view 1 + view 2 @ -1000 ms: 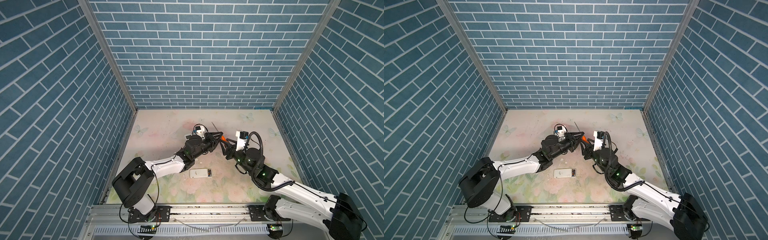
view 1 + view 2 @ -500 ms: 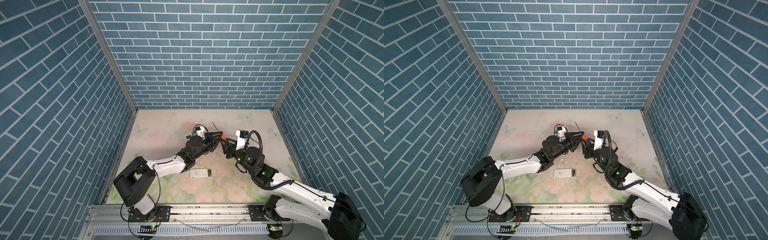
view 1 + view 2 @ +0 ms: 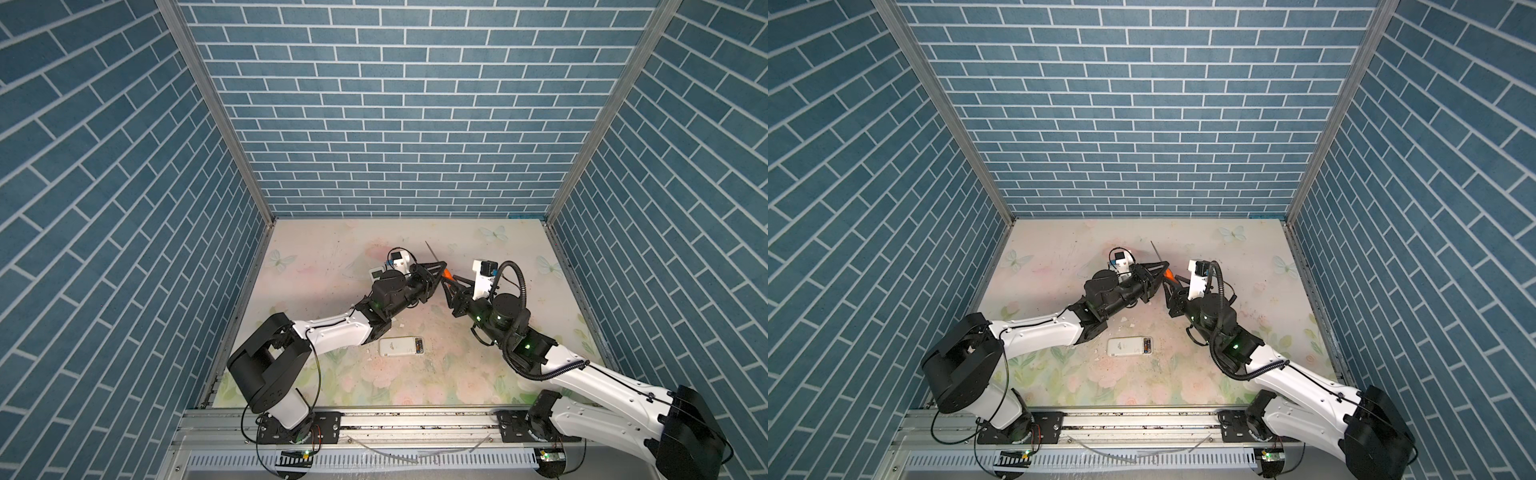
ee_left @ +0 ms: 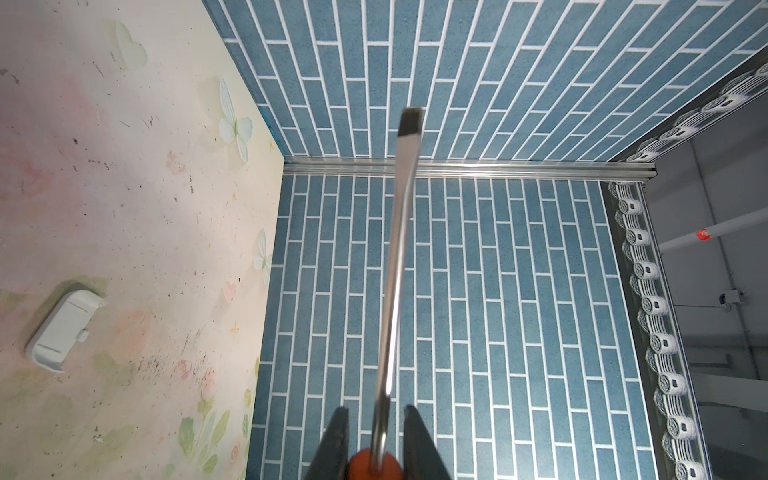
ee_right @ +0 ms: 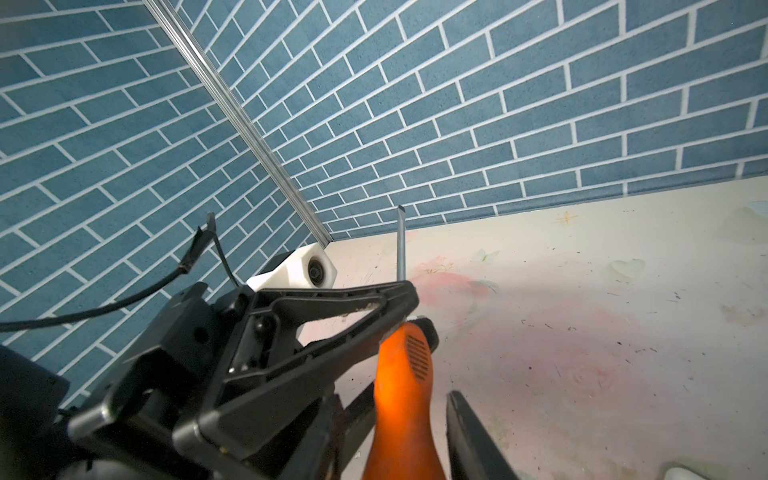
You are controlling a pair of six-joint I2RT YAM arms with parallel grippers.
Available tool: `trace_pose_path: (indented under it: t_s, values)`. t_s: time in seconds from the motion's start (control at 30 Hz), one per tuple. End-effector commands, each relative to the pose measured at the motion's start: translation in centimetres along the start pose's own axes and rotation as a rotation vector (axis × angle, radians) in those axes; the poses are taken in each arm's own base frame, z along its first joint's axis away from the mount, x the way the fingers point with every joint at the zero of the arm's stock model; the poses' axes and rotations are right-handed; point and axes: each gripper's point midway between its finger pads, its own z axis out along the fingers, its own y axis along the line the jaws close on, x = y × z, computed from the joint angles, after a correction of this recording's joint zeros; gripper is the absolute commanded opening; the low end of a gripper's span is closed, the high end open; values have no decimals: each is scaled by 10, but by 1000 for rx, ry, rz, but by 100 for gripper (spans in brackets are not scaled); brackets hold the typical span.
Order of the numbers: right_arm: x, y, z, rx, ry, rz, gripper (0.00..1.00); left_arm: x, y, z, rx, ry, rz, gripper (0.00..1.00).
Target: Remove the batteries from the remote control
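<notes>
The screwdriver [image 4: 395, 270] is clamped at its neck by the left gripper [image 4: 374, 415]. Its orange handle is flanked by the right gripper [image 5: 411, 399], but whether that grip is closed cannot be told. The remote control [image 3: 401, 346] is seen lying on the bench [image 3: 316, 266] between the arms, its bay [image 3: 419, 345] uncovered; the batteries can be made out there

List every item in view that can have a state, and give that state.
left hand: shut on the screwdriver where shaft meets handle
right hand: open, straddling the orange handle
screwdriver: held in the air
remote: flat on the table, battery bay uncovered
cover: off, loose on the table
</notes>
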Motion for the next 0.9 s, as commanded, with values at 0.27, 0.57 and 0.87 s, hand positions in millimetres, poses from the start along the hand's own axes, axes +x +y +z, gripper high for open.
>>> trace_pose_path:
  t_s: [0.27, 0.57, 0.87]
  values:
    - [-15, 2, -7, -11, -60, 32, 47, 1, -33, -1, 96, 17, 20, 0]
    - [-14, 1, -1, 2, -53, 25, 44, 5, -38, 0, 102, 29, 27, 0]
    - [-18, 5, 8, -1, -62, 21, 32, 14, -32, -2, 91, 50, 22, 0]
